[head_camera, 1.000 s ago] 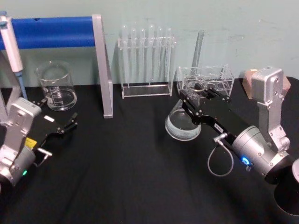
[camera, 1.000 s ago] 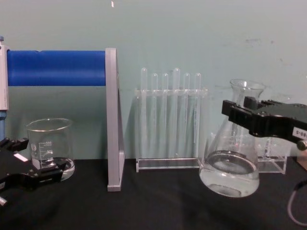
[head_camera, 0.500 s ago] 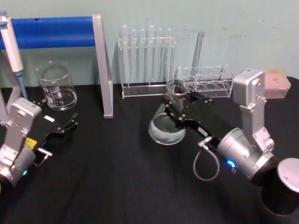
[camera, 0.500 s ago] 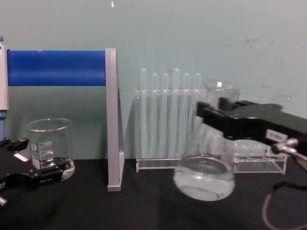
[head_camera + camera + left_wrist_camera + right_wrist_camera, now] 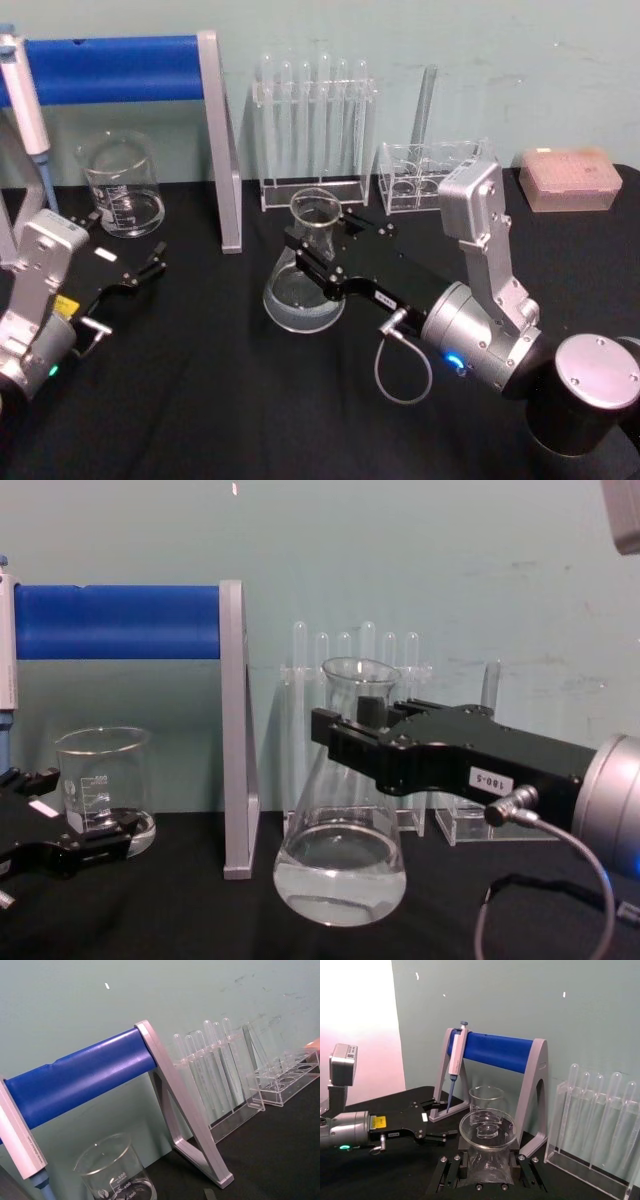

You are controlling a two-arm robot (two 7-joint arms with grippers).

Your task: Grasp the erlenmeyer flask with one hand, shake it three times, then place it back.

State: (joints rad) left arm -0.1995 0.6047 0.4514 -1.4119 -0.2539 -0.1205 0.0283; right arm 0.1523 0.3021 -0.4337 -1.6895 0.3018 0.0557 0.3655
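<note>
your right gripper [image 5: 306, 250] is clenched on the erlenmeyer flask [image 5: 303, 290], with its 2 black jaws on either side of the narrow neck, just under the flared rim. the flask sits a little left of the middle of the head view, on or just above the black table [image 5: 220, 400]. you cannot tell from either view whether its base touches the cloth. its long axis runs close to vertical, wide flat base down and mouth up, and the neck leans slightly toward the right of the frame. in the chest view the erlenmeyer flask [image 5: 340, 875] stands at lower centre, in front of the test tube rack [image 5: 412, 650], with a shallow layer of clear liquid in its base. the right arm reaches in from the lower right of both frames.

your left gripper [image 5: 135, 275] is parked near the left edge of the head view, low over the table. its fingers are spread apart and hold nothing, and it is well apart from the flask. behind it, in the upper left, the beaker [image 5: 122, 190] stands below the blue-barred stand [image 5: 110, 68].
</note>
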